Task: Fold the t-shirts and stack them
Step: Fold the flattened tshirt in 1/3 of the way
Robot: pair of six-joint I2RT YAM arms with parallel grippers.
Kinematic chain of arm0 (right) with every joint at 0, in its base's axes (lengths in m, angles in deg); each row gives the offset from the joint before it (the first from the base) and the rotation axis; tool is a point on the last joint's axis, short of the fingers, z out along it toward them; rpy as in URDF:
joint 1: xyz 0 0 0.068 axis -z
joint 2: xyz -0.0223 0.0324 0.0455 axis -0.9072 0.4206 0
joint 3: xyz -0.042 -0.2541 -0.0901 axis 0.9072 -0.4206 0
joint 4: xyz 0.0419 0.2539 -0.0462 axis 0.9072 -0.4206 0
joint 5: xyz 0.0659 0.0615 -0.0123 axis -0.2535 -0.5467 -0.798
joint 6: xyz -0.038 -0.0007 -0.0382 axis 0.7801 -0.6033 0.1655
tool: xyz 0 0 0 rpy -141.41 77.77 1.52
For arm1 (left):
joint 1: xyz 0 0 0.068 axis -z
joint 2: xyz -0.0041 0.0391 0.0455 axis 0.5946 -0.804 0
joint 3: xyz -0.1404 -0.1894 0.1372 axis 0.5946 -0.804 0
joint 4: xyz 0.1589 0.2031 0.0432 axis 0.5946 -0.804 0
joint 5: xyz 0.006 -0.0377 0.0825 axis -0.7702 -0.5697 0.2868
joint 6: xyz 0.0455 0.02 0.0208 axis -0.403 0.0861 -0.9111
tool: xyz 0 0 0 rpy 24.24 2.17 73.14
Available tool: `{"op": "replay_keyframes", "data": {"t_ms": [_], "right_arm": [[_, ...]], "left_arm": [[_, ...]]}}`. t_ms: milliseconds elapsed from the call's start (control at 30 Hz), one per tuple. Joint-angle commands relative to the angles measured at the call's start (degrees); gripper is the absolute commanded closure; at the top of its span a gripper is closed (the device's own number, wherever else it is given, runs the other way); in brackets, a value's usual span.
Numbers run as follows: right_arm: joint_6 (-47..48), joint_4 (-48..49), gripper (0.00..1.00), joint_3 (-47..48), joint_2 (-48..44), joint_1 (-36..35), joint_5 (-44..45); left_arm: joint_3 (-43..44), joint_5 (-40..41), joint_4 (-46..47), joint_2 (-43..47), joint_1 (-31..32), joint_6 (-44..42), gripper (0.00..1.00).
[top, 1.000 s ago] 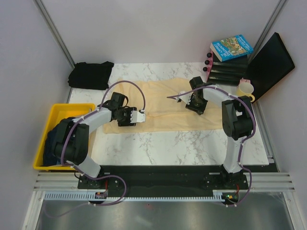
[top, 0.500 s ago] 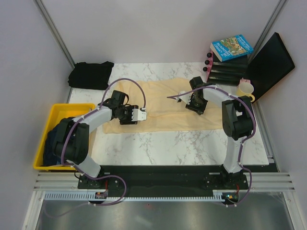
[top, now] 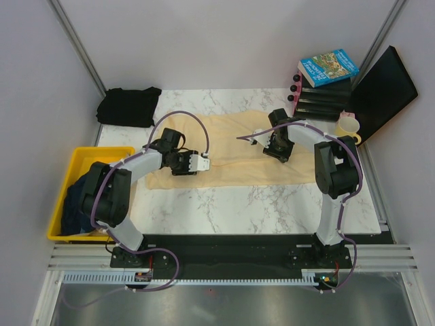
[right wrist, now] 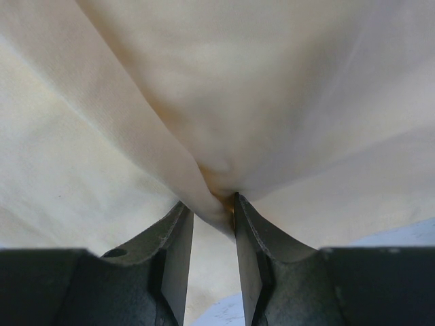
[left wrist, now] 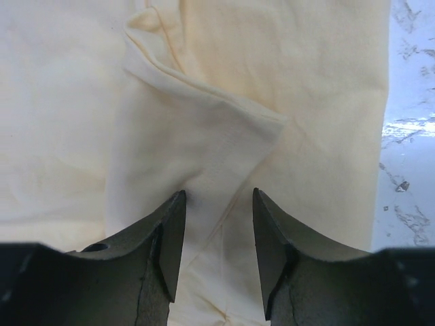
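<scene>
A large cream-yellow t-shirt [top: 238, 153] lies spread across the marble table. My left gripper [top: 179, 163] hovers low over its left part, and in the left wrist view the left gripper [left wrist: 217, 221] stands open, its jaws either side of a flat folded flap [left wrist: 197, 129]. My right gripper [top: 275, 146] is at the shirt's back right. Close up, the right gripper [right wrist: 213, 204] is shut on a raised pinch of the cream cloth [right wrist: 221, 173]. A black t-shirt [top: 129, 106] lies bunched at the back left corner. A dark navy one [top: 80, 200] fills the yellow bin.
The yellow bin [top: 102, 153] sits off the table's left edge. At the back right are a blue book [top: 328, 66] on black cases [top: 323, 103], a yellow cup [top: 346, 126] and a leaning black board [top: 384, 85]. Bare marble [top: 258, 207] runs along the front.
My left gripper has crept a little towards the middle over the shirt and its jaws have narrowed slightly. The right arm and its pinch of cloth have not moved.
</scene>
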Motion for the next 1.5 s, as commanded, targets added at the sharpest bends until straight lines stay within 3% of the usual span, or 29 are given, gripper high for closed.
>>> {"op": "replay_keyframes", "data": {"t_ms": [0,167,300,700,1067,1133,1267,1300,1333,1367,1467], "right_arm": [[-1.34,-0.49,0.62,-1.27,0.95,-0.82,-3.08],[-1.51,-0.49,0.61,-1.01,1.21,-1.0,-3.17],[-1.43,-0.49,0.61,-1.0,1.3,-0.91,-3.08],[-1.43,-0.49,0.62,-1.0,1.57,-0.91,-3.17],[-1.52,-0.49,0.62,-1.0,1.74,-0.82,-3.26],[-1.43,-0.49,0.62,-1.09,1.83,-0.91,-3.17],[-1.69,-0.4,0.62,-1.0,1.83,-0.91,-3.26],[-1.78,-0.4,0.62,-1.0,1.92,-1.0,-3.26],[-1.87,-0.4,0.62,-1.0,1.92,-0.82,-3.43],[-1.87,-0.4,0.62,-1.0,1.92,-0.99,-3.35],[-1.95,-0.4,0.61,-0.92,2.01,-1.0,-3.26]], "left_arm": [[2.19,-0.97,2.86,-0.63,0.4,-0.85,0.5],[2.1,-0.09,4.61,-1.24,0.92,-0.24,0.62],[1.84,0.44,5.84,-1.24,1.1,0.29,0.98],[4.12,4.47,9.36,-0.45,1.01,1.79,0.98],[8.43,11.25,19.02,-5.01,1.01,3.9,0.98],[8.69,13.26,20.34,-6.77,0.92,3.99,0.93],[8.96,18.8,27.36,-9.5,1.27,4.86,0.94],[8.96,21.33,31.73,-10.11,1.36,5.3,0.91],[9.22,22.58,33.08,-10.64,1.45,5.91,0.75],[9.66,23.37,34.31,-11.69,1.62,6.09,0.01],[10.71,26.8,37.66,-12.75,1.71,7.76,0.0]]}}
